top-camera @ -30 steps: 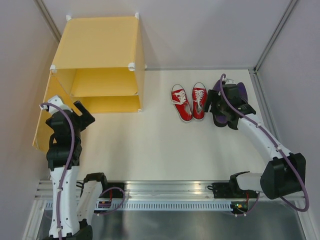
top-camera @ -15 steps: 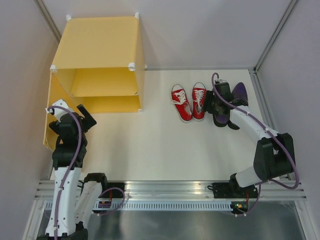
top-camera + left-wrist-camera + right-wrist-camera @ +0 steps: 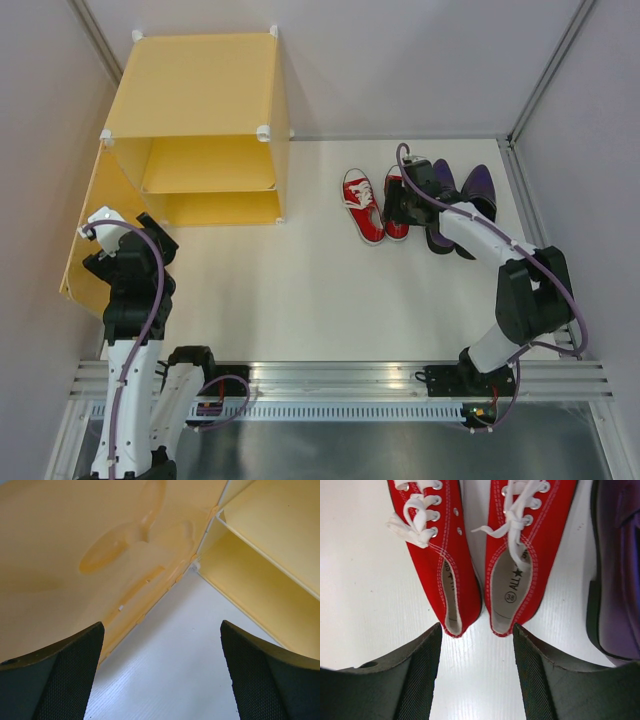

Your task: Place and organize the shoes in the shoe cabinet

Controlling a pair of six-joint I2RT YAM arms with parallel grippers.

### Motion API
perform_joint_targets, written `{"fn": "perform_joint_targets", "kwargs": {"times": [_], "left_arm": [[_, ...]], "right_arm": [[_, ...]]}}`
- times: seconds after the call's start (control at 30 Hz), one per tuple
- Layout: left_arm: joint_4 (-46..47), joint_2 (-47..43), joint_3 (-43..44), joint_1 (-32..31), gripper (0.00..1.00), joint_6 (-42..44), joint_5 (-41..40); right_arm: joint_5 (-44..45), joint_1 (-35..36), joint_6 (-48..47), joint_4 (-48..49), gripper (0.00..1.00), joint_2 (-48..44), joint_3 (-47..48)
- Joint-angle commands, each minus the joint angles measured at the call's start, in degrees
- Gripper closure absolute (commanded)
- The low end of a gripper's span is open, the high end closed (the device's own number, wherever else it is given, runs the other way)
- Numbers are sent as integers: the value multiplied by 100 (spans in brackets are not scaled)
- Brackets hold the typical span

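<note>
The yellow-orange shoe cabinet (image 3: 200,110) stands at the far left with one inner shelf (image 3: 265,535). Its apple-embossed door (image 3: 120,545) hangs open to the left (image 3: 85,260). My left gripper (image 3: 148,238) is open and empty beside the door, above the white floor (image 3: 160,680). Two red sneakers (image 3: 362,208) lie side by side at mid right, heels toward my right gripper (image 3: 477,680). It is open and hovers just behind both heels (image 3: 452,605), covering part of the right sneaker (image 3: 398,195). The dark purple shoes (image 3: 478,185) lie just right of them (image 3: 620,580).
Grey walls close in the white table on the left, far and right sides. A metal rail (image 3: 340,385) with the arm bases runs along the near edge. White floor (image 3: 300,270) lies between the cabinet and the shoes.
My right gripper has moved left from above the purple shoes to the red sneakers' heels. My left arm has drawn back toward the near left beside the open door.
</note>
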Motion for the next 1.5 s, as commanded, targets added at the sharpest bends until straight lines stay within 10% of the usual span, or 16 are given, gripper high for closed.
{"fn": "perform_joint_targets", "kwargs": {"times": [0.0,1.0,1.3,1.47], "left_arm": [[115,33,-14,-12,0,-64,163],[273,33,-129,-12,0,121,621],[291,42,-137,-12,0,139,639],[300,33,-146,-12,0,139,621]], "right_arm": [[76,205,5,213,37,232,346],[199,293,58,257,54,1611,1154],[85,328,5,301,68,2121,1391],[15,407,41,257,98,2026,1331]]}}
